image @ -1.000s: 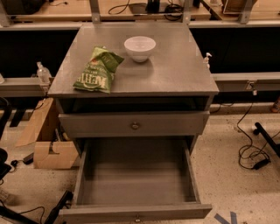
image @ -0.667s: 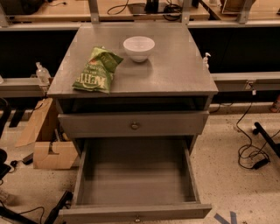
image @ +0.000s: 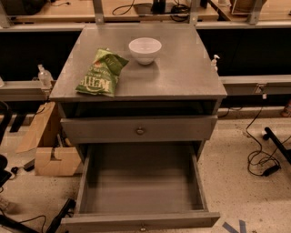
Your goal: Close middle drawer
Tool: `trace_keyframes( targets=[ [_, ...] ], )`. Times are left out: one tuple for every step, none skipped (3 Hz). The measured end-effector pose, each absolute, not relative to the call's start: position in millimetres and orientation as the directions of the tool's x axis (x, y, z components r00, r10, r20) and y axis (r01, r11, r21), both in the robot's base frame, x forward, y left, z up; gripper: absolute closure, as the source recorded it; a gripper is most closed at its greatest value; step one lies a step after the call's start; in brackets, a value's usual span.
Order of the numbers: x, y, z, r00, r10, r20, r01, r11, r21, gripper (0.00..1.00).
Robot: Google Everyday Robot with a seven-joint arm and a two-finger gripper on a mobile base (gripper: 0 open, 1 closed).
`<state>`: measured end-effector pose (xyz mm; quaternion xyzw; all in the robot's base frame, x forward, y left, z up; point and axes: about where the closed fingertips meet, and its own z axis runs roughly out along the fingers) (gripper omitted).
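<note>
The middle drawer (image: 141,182) is pulled far out of the grey cabinet (image: 182,77). Its deep plain grey box is empty. Its low front panel (image: 141,221) lies at the bottom edge of the view, with a small brass knob (image: 143,227) at its centre. Above it is the taller-fronted grey drawer (image: 138,129) with a like knob, nearly shut. The lowest drawer is hidden. The gripper is not in view, and no part of the arm shows.
A green chip bag (image: 102,73) and a white bowl (image: 145,49) sit on the cabinet top. A cardboard box (image: 47,150) stands on the floor at the left. Cables (image: 261,159) lie on the floor at the right. Workbenches (image: 136,11) run behind.
</note>
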<state>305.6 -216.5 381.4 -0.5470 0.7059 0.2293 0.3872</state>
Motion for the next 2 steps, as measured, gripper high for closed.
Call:
trace_keyframes(
  targets=[
    [330.0, -207.9, 361.6, -0.085, -0.561, -0.824, -0.948, 0.301, -0.106, 1.0],
    [364.1, -189.2, 365.5, -0.016, -0.563, -0.826, -0.946, 0.277, -0.171, 1.0]
  ],
)
